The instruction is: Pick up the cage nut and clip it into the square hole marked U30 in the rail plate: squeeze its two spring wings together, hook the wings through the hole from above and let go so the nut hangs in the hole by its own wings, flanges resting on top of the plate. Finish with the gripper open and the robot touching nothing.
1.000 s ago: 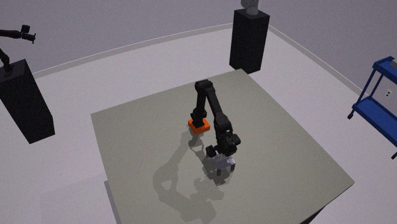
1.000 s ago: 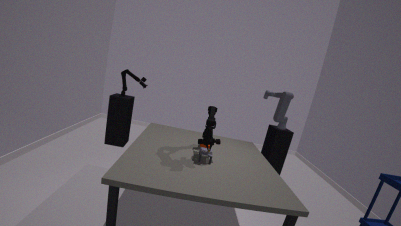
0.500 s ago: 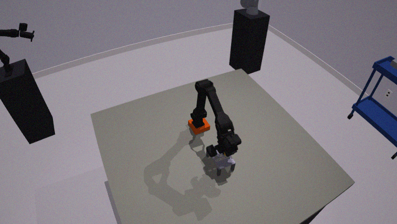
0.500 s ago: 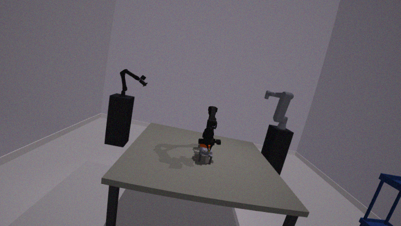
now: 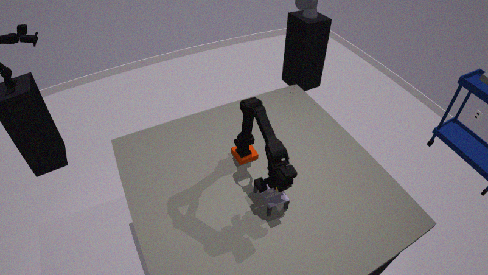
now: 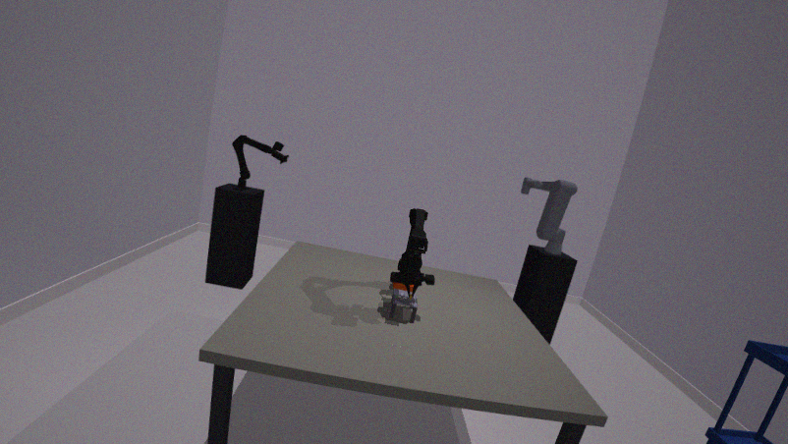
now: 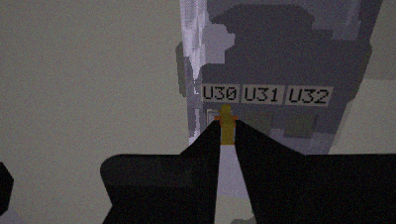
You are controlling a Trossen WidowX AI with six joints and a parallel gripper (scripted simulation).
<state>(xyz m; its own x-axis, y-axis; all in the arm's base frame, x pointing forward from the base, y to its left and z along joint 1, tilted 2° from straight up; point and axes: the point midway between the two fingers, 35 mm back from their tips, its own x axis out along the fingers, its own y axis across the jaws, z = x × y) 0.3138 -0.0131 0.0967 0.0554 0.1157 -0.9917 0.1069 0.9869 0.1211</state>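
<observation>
Hand (image 7: 226,126) nearly shut; cage nut (image 7: 227,130) pinched between fingertips.

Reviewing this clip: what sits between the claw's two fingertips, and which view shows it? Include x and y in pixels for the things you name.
The yellow-and-orange cage nut (image 7: 227,130) is pinched between the fingertips of the claw (image 7: 226,126); the wrist view shows it, just below the U30 label (image 7: 220,93).

Top and exterior views look down from afar, sharing the table (image 5: 341,163) (image 6: 469,342); wrist peers closely plateward.
</observation>
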